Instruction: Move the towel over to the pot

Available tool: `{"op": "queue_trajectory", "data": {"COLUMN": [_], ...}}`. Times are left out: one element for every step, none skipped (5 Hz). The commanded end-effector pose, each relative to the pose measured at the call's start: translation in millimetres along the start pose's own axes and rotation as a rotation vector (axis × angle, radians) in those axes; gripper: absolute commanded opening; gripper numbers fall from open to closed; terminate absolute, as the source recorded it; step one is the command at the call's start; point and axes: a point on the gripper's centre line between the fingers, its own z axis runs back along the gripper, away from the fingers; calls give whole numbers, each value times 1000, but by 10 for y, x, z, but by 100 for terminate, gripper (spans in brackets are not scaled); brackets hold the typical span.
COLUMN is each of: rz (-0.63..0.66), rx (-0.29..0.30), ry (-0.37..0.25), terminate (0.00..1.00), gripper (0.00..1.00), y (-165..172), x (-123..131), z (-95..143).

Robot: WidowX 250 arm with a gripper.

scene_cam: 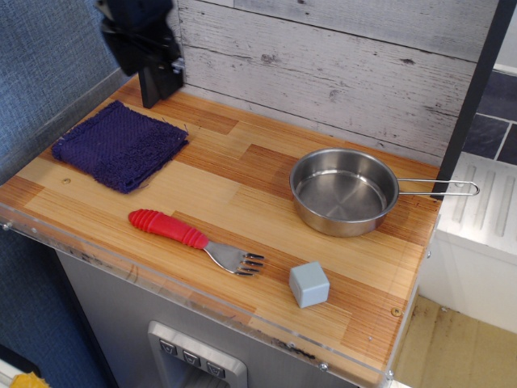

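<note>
The dark purple towel (120,145) lies flat at the left end of the wooden counter (242,198). The shiny steel pot (343,191) sits at the right, empty, its wire handle pointing right. My black gripper (153,85) hangs at the top left, above the counter just behind the towel's far edge. It is blurred against a dark post, so its fingers cannot be made out. It holds nothing that I can see.
A fork with a red handle (194,239) lies near the front edge. A pale grey cube (308,284) sits front right. A dark post (475,89) stands by the pot's handle. A white plank wall (339,65) backs the counter.
</note>
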Motion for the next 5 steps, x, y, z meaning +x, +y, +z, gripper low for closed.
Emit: {"op": "queue_trajectory", "data": {"rz": [48, 58, 75, 83, 114], "rx": [54, 72, 69, 75, 84], "ry": [27, 64, 90, 143, 176], "terminate": [0, 0, 0, 0, 0], "gripper": [100, 100, 100, 100, 100], "y": [288, 300, 259, 218, 202], "x": [-239, -354, -348, -388, -406], "z": [-10, -86, -195, -389, -478]}}
